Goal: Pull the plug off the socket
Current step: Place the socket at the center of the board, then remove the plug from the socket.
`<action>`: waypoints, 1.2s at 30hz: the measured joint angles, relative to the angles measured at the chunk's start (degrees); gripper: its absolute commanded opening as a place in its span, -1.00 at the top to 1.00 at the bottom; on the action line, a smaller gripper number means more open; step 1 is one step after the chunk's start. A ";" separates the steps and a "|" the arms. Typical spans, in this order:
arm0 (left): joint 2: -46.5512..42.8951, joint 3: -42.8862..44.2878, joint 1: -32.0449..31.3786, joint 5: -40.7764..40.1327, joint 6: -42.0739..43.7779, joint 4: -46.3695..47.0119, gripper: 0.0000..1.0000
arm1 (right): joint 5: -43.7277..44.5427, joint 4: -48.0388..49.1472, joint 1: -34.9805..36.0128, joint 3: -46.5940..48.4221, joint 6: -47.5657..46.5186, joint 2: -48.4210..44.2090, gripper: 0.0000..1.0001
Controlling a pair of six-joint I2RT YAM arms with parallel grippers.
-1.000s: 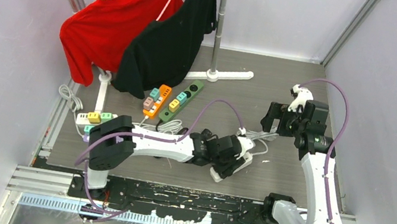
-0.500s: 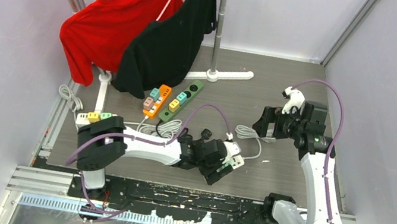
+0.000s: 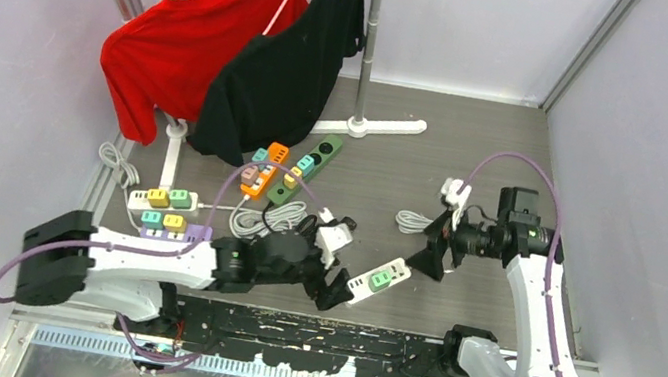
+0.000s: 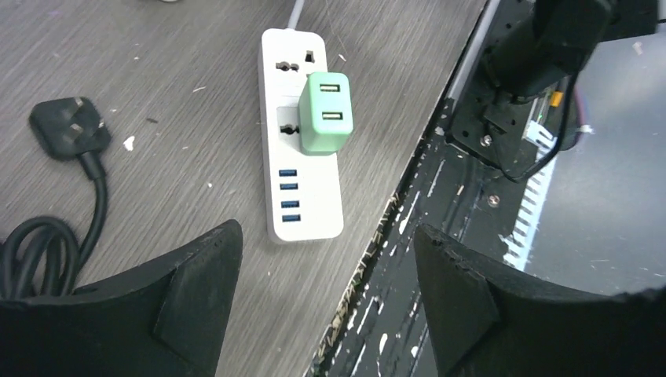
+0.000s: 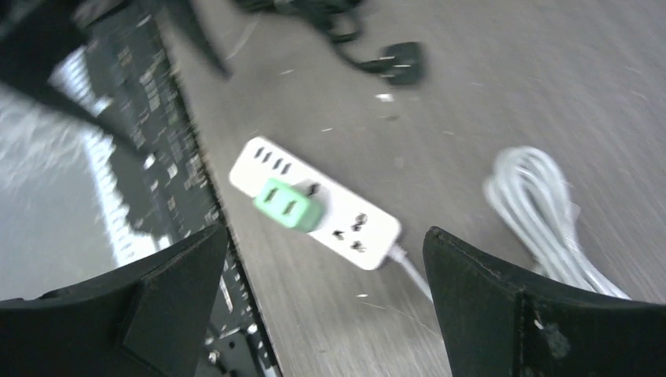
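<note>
A white power strip (image 3: 377,280) lies near the table's front edge, also in the left wrist view (image 4: 302,181) and the right wrist view (image 5: 342,217). A green plug adapter (image 3: 380,279) sits in one of its sockets, seen in the left wrist view (image 4: 323,113) and the right wrist view (image 5: 285,204). My left gripper (image 3: 332,288) is open and empty, just left of the strip. My right gripper (image 3: 428,259) is open and empty, just right of the strip, above the table.
A coiled white cable (image 3: 414,222) lies by the right gripper. A black plug and cord (image 4: 69,129) lie left of the strip. Orange (image 3: 264,170), green (image 3: 306,168) and white (image 3: 163,199) power strips lie further left. A clothes rack with red (image 3: 180,48) and black shirts stands behind.
My left gripper has let go of the white strip and drawn back to the left. My right arm has swung forward and left toward the strip. The strip now lies free on the table.
</note>
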 measured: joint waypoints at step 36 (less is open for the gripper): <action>-2.16 -15.54 -3.50 -3.04 6.78 23.02 -0.83 | 12.17 -1.42 34.64 -6.05 -42.82 19.43 0.06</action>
